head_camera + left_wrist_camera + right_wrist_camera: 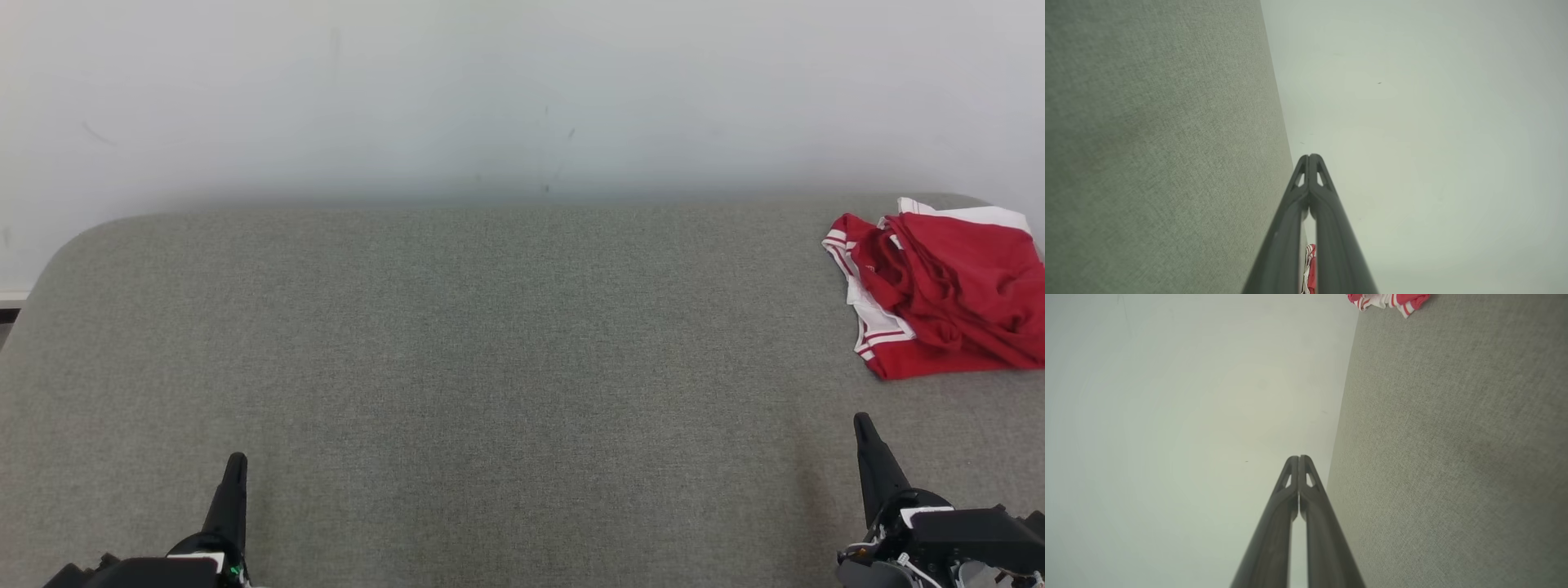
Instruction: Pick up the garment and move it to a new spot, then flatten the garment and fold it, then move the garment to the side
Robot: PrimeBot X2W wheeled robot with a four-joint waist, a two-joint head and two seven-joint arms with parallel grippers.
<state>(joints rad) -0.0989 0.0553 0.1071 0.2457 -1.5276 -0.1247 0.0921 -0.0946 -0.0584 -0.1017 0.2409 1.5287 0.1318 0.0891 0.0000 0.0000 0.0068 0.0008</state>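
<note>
Garment point(947, 294) lies crumpled, red-and-white, on woven grey surface point(490, 367); left gripper point(237, 461) and right gripper point(862, 420) pressed together.

Red garment point(955, 302) (white-striped trim), grey surface point(457, 351)

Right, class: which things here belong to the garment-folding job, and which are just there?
Job: red and white garment, crumpled at the far right; left gripper, shut; right gripper, shut.
Just there: grey fabric surface; white wall.
</note>
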